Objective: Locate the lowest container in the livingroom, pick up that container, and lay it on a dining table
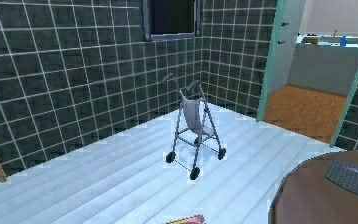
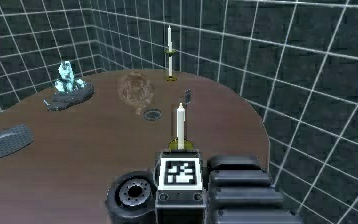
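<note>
Desk (image 2: 87, 150): round, brown, carrying small things.
Container: perhaps the wheeled sling frame (image 1: 194, 125), on the floor by the tiled wall (image 1: 67, 70).
Tool (image 2: 133, 196): at the near edge; load cannot be told.
Risk: arm motion could topple the candle (image 2: 180, 122) just ahead.

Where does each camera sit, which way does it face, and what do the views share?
Forward view: on the robot, facing ahead and somewhat down at a walker on pale floor, tiled walls, a doorway at right.
Arm side view: on the robot's body, facing out the arm's side over a round brown table with candles; the arm's end with its white marked square shows at bottom.
Shared: the table and the grey ribbed object on it.
</note>
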Motion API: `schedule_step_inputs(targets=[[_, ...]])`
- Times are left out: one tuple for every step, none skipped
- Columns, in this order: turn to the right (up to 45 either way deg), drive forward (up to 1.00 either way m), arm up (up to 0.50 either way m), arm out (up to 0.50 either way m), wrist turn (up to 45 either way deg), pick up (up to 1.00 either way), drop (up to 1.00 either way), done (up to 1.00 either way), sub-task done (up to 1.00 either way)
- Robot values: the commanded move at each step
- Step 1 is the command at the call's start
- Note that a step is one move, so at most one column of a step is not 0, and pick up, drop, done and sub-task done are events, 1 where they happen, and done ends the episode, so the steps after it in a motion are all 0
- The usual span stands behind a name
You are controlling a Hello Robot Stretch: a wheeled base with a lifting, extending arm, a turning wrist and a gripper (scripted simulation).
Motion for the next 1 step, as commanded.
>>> schedule_step_inputs(targets=[[0.0,0.0,0.0,0.48,0.0,0.0,0.0,0.0,0.0]])
